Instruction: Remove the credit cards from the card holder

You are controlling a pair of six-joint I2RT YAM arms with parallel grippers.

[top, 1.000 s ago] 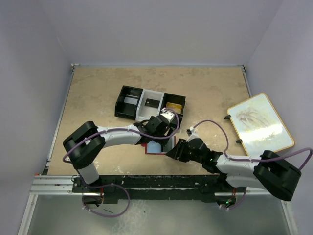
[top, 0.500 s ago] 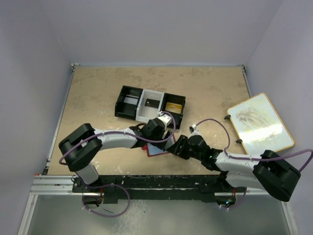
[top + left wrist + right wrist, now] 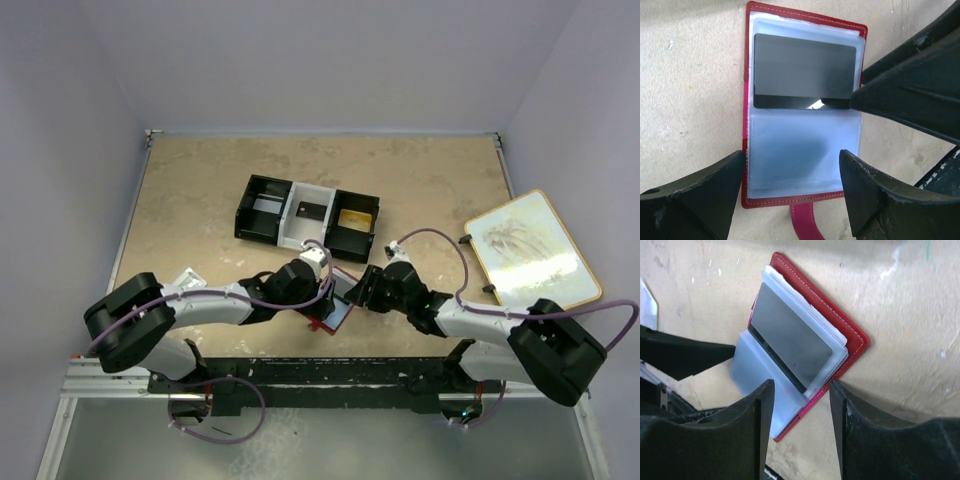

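Card holder (image 3: 800,150): lying open on the tabletop (image 3: 190,200), holding one dark credit card (image 3: 805,70) in a sleeve. Hovering over it with left pincer (image 3: 790,165) wide apart; right pincer (image 3: 801,385) partly apart, one tip touching the card's corner. Probably just starting extraction; next calling for sliding the card out while pinning the holder.

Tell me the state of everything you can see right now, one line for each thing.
card holder: open, lying flat, inner panels facing up.
credit card: dark, not yet out, inside a clear sleeve.
left hand: open, astride the holder.
right hand: open, at the card's corner.
tray: three compartments, something in each.
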